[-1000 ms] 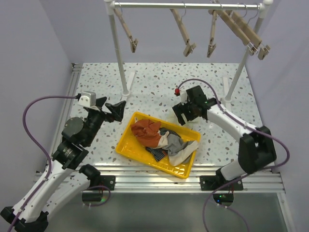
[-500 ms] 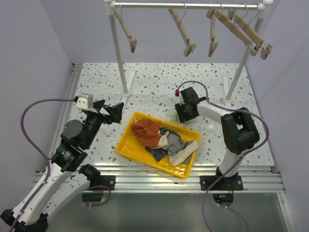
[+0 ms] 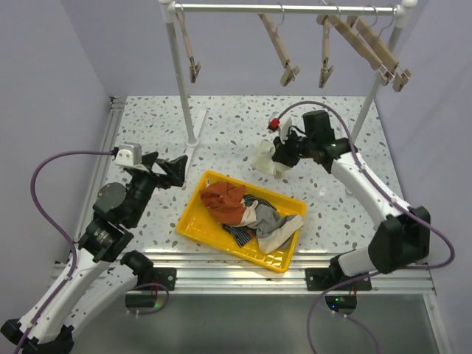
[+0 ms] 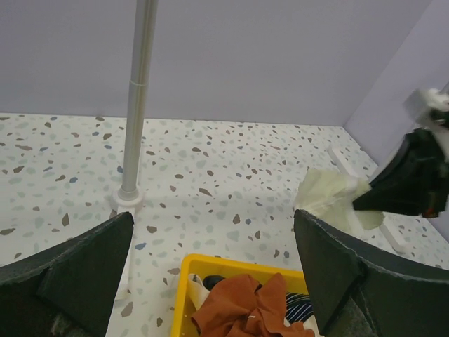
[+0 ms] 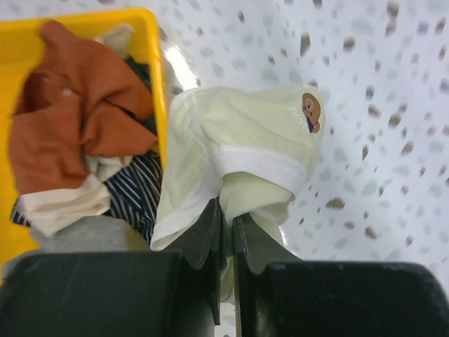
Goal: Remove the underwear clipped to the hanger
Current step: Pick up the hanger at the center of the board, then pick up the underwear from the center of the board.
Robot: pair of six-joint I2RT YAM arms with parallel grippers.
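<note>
My right gripper is shut on the pale cream-green underwear and holds it above the table, just behind the yellow basket. The right wrist view shows the cloth pinched between the jaws, a small bear print on it. Orange-red, navy striped and grey-white underwear lie in the basket. My left gripper is open and empty, left of the basket. The wooden clip hangers on the rail are bare.
A white rack with two uprights and a top rail stands at the back. Its foot shows in the left wrist view. Walls close in left, right and behind.
My right gripper has risen from the table behind the basket with the cream-green underwear in it, moving back and right. The left arm has barely moved. The left hanger has swung.
</note>
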